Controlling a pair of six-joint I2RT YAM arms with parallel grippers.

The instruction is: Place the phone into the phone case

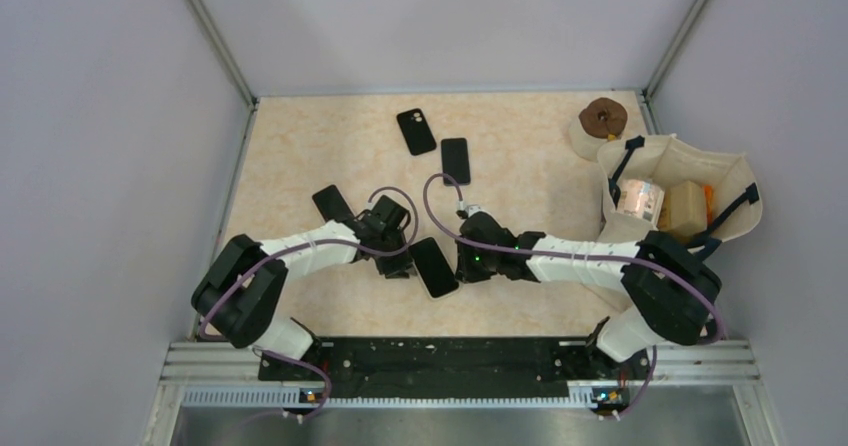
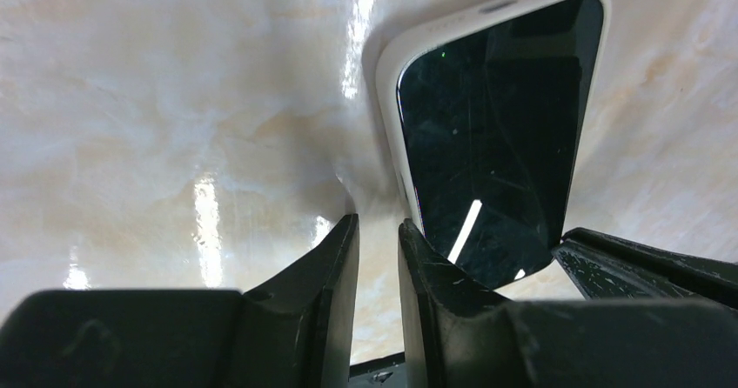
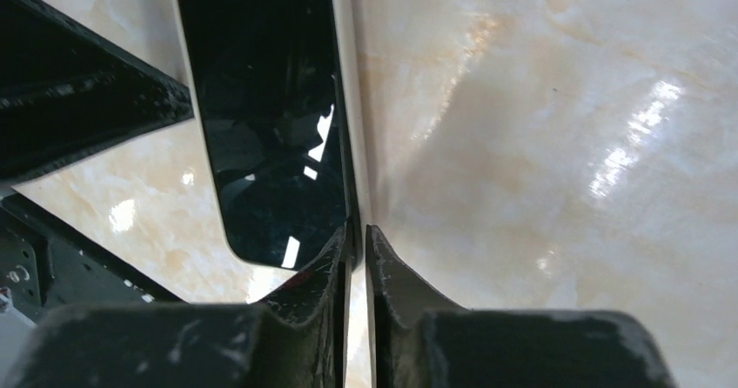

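A black phone lies face up in a white phone case on the table's middle. In the left wrist view the phone's screen is just right of my fingers. My left gripper is shut to a narrow slit and empty, low over the table at the phone's left side. My right gripper is shut too, with its tips at the case's right rim. In the top view it sits at the phone's right side. Whether it pinches the rim is unclear.
Three more black phones or cases lie further back. A cream bag with items stands at the right, with a brown-topped roll behind it. Grey walls enclose the table.
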